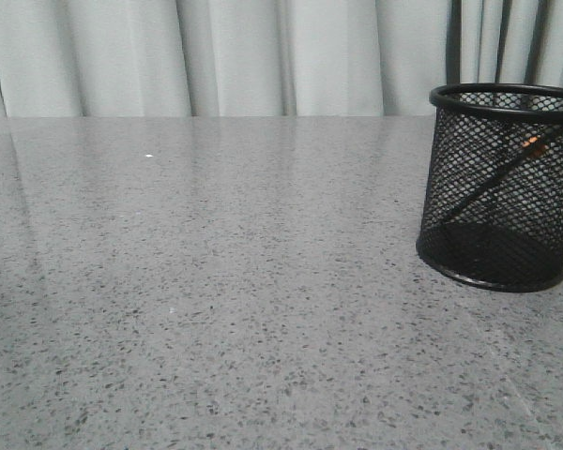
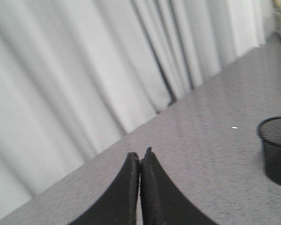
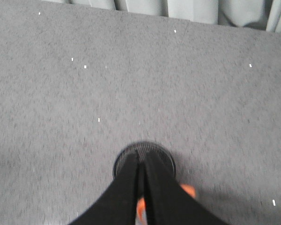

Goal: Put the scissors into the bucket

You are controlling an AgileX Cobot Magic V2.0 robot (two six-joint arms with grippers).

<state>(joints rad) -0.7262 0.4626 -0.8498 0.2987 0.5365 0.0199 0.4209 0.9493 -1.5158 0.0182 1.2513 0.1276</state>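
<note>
**Inspector A:** We start with the grippers. The left gripper point(image 2: 139, 157) has its two black fingers pressed together with nothing between them, raised above the counter point(image 1: 216, 281) with the curtain point(image 2: 84, 70) behind it.

**Inspector B:** Agreed. The right gripper point(image 3: 141, 161) also has its fingers together at the tips. It hangs directly over the bucket point(image 3: 144, 159). Orange shows beside and between the fingers lower down; we take that for the handles of the scissors point(image 3: 141, 208), but whether the fingers are touching them we cannot tell.

**Inspector A:** Where do we place the scissors, then?

**Inspector B:** In the front view we see them inside the bucket point(image 1: 500, 187), through the mesh: a slim dark blade leaning from low on the near-left wall up towards the right rim, with a spot of orange point(image 1: 536, 145) at the upper end.

**Inspector A:** Count: one bucket, one pair of scissors, two grippers. We also note several small white specks on the counter, one of them point(image 1: 148, 156) towards the far left.

**Inspector B:** On edges: the bucket stands upright on the counter near the front view's right edge, about midway between the far and near edges. The curtain point(image 1: 216, 56) hangs along the far edge. From the bucket leftwards, the grey speckled surface runs open to the left and near edges.
</note>
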